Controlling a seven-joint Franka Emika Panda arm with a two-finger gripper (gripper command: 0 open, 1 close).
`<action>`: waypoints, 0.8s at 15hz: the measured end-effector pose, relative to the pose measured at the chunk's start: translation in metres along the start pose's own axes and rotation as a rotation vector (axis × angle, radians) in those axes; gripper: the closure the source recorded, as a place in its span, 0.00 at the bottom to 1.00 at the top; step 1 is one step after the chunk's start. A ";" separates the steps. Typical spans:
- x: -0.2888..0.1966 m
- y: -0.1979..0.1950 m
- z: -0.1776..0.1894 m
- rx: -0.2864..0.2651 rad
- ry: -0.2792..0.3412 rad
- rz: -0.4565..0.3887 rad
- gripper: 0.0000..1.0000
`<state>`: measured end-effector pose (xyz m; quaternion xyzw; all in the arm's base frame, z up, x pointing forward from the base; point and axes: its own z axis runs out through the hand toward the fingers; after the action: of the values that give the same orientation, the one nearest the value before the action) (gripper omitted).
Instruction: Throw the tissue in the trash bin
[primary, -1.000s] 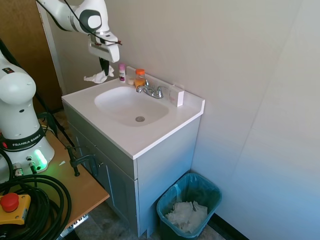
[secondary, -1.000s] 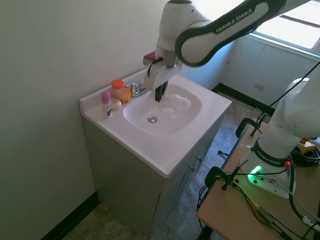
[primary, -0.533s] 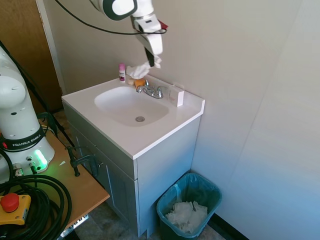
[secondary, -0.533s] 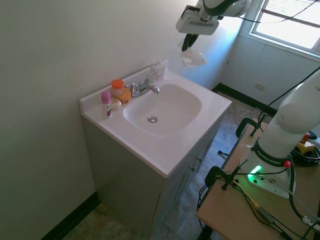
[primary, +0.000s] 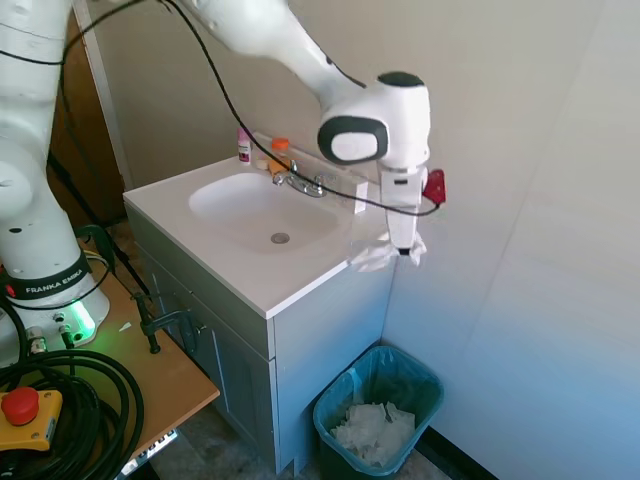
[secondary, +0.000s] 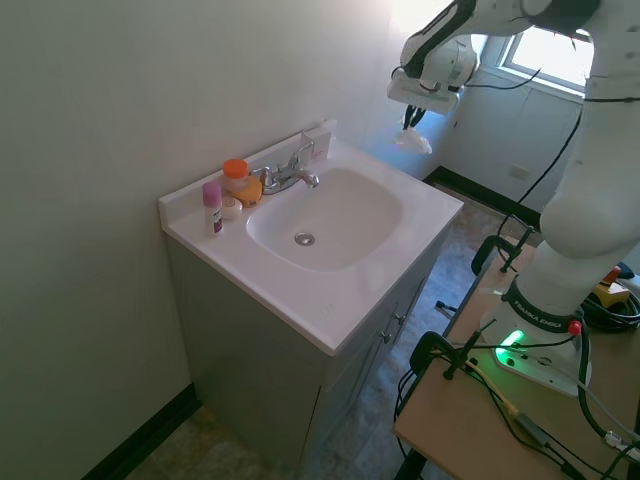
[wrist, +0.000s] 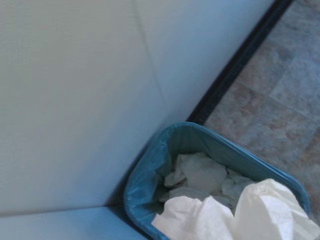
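Item: crumpled white paper tissue (primary: 385, 252), which we record clamped in the white arm's two-finger gripper (primary: 404, 246), hanging just past the white vanity counter (primary: 300, 275) corner, high above the teal plastic trash bin (primary: 425, 382) holding white paper scraps (primary: 375, 432).

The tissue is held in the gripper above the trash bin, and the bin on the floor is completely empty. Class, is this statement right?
Not quite. The tissue does hang from the gripper above the trash bin, but the bin is not empty: a heap of white paper already lies in it. The first exterior view shows this, and the wrist view confirms it.
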<state>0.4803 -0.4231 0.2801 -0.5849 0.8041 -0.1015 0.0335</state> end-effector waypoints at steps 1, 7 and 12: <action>0.000 -0.006 0.027 -0.033 -0.008 0.010 1.00; 0.003 -0.028 0.104 -0.115 -0.055 0.019 0.00; 0.006 -0.030 0.105 -0.109 -0.078 0.024 0.00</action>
<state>0.5242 -0.4507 0.1838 -0.5795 0.8135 -0.0343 0.0343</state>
